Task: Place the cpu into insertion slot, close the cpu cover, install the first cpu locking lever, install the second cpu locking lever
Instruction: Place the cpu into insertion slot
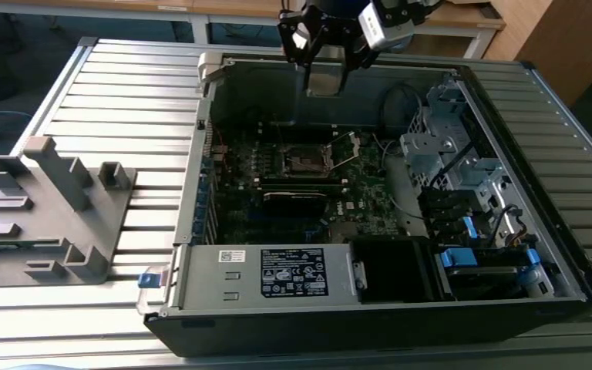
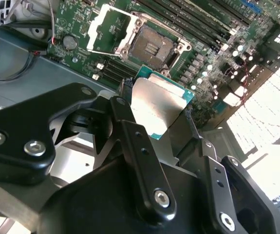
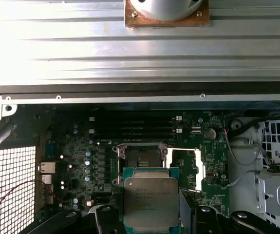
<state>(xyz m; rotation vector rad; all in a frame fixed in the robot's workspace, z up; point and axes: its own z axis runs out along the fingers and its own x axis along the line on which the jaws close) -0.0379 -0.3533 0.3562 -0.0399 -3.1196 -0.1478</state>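
Grey block (image 1: 44,212): stands by the worktop (image 1: 121,92) edge at the exterior view's left, well apart from my work.
Computer case (image 1: 195,193): lies open across the middle of the worktop, its circuit board (image 1: 363,208) facing up.
Socket (image 1: 304,159): bare and unfilled, on the board's far half.
Cpu cover (image 1: 345,146): swung up and open, on the side of the socket toward the exterior view's right.
Fingers (image 2: 135,146): clenched on the cpu (image 3: 150,202), pinching two opposite edges, its metal top showing in both wrist views.
Cpu position: held in the air above the case, toward the worktop's far edge, clear of the board and not touching the socket.
Step in hand: placing the cpu into the socket. The cover is not yet closed.
What this calls for, I judge: squaring the cpu's edges to the socket, keeping it level, and lowering it gently without grazing the raised cover or the contacts.
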